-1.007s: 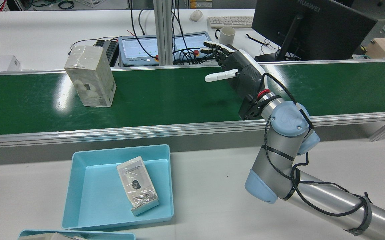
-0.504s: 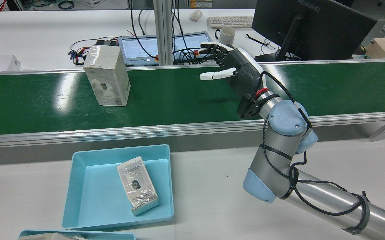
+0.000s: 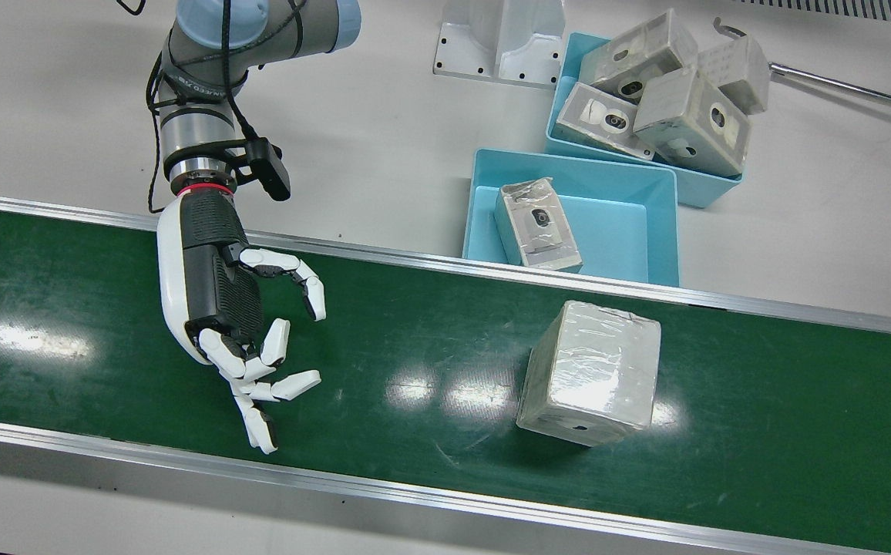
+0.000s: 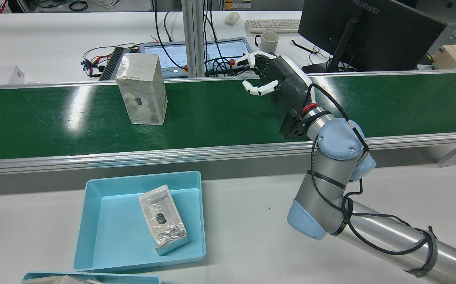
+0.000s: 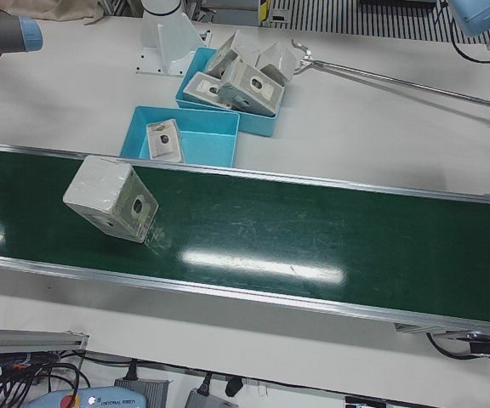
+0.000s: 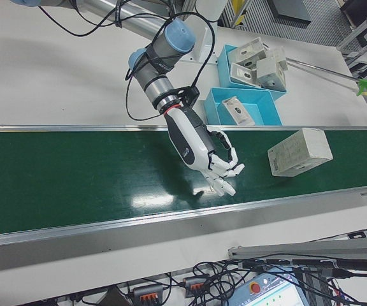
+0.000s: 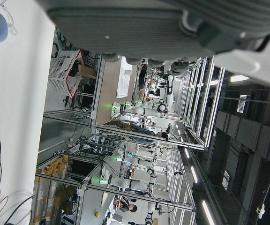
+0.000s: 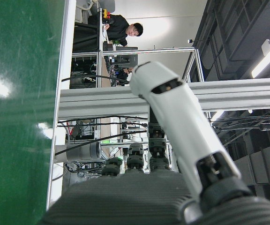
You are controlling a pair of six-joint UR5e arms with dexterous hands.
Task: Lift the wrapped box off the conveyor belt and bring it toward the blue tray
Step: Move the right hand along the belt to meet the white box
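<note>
A green conveyor belt (image 3: 430,362) runs across the station. The wrapped box (image 3: 590,373) stands upright on it, untouched, near the blue tray (image 3: 653,231). The right hand (image 3: 222,301) is held over the belt well apart, fingers half-curled, empty. The left hand is open and empty.

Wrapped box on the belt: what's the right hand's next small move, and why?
Probably hold the right hand low over the conveyor belt with its fingers half-curled, palm facing the wrapped box. The hand is half-closed and empty, and a clear stretch of green belt separates it from the upright box. Closing now would likely catch nothing; it should close once the box sits between the fingers.
</note>
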